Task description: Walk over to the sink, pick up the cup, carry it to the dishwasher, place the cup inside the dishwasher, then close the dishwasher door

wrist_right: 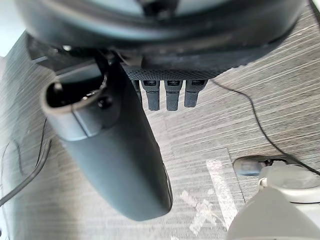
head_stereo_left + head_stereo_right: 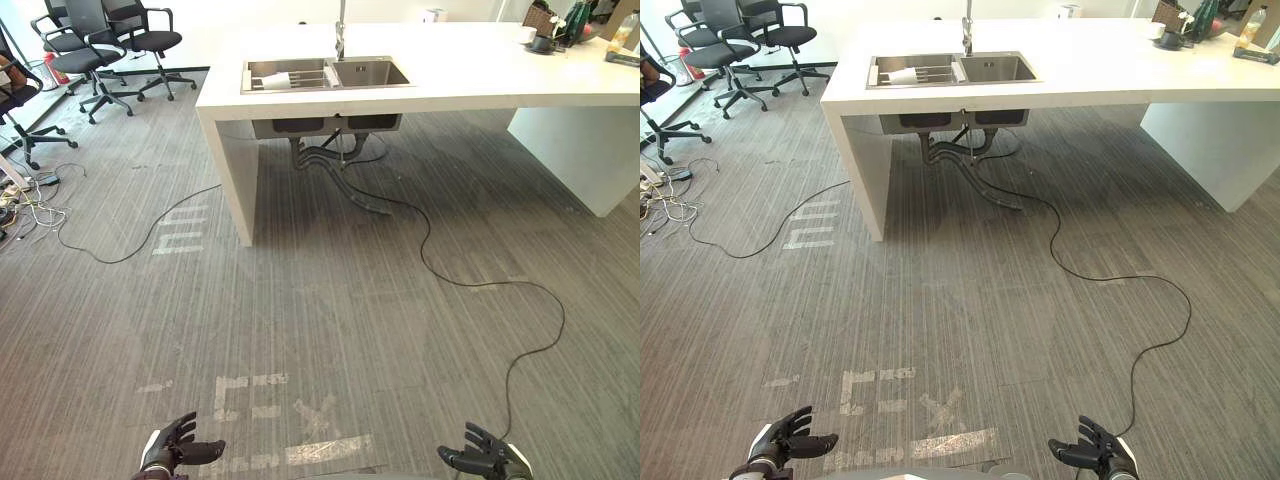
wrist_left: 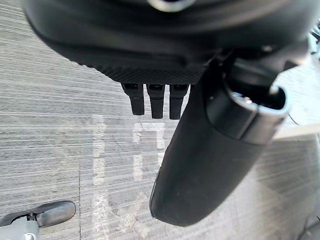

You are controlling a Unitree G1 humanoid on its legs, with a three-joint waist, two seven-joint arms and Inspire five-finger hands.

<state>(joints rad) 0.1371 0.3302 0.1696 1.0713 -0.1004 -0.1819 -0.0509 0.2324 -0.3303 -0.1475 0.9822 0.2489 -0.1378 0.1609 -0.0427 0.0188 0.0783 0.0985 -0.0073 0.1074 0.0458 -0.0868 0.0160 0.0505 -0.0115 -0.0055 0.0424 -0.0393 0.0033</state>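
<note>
Beyond the carpet, the sink holds the cup in its left basin, far ahead of the empty, loosely spread left hand, seemingly the nearer, and right hand.

The white counter is standing well ahead of the fingers, carrying a sink and small items at its right end. Tape marks are lying on the grey floor just ahead of the fingers.
</note>
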